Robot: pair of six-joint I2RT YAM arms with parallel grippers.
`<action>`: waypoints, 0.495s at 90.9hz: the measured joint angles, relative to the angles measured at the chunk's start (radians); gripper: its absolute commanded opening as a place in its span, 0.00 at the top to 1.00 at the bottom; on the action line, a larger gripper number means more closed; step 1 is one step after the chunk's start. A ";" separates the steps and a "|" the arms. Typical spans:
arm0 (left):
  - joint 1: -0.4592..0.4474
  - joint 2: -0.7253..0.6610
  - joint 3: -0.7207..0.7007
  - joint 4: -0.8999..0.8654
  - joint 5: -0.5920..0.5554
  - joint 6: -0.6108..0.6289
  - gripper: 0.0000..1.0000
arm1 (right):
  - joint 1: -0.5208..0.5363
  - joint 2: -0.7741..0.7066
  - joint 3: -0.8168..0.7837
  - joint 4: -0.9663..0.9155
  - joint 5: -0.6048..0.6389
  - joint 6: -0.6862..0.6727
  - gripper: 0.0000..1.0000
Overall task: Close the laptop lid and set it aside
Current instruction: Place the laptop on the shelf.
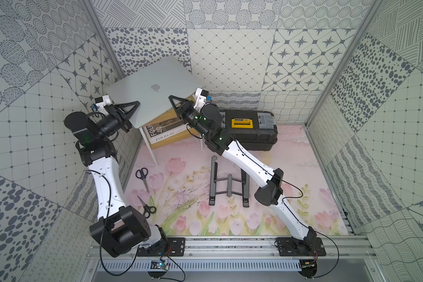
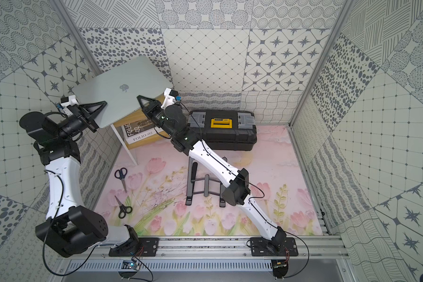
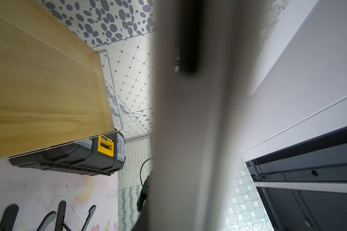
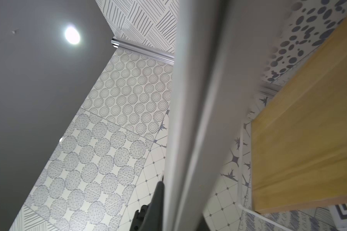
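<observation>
Smooth silver aluminium, the flat closed laptop [image 1: 152,80] is hanging above the wooden side table [image 1: 167,115], logo upward, long axis slanting near-left to far-right; left tool [image 1: 134,105] and right tool [image 1: 173,100] are clenching its edges.

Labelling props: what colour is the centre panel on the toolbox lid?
Yellow panel, on the black toolbox; clearest in a top view.

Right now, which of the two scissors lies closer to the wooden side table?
The far scissors, handles toward the table; the near scissors lie past them with handles turned away.
</observation>
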 measured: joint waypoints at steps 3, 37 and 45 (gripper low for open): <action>-0.002 -0.002 0.000 0.003 -0.005 0.004 0.99 | 0.000 0.000 0.000 0.006 0.000 0.005 1.00; -0.005 0.030 -0.003 -0.013 -0.004 0.007 1.00 | -0.010 0.015 -0.054 0.058 -0.015 -0.034 0.51; -0.002 0.053 -0.005 -0.020 0.000 -0.022 1.00 | -0.020 -0.004 -0.142 0.096 -0.040 -0.063 0.43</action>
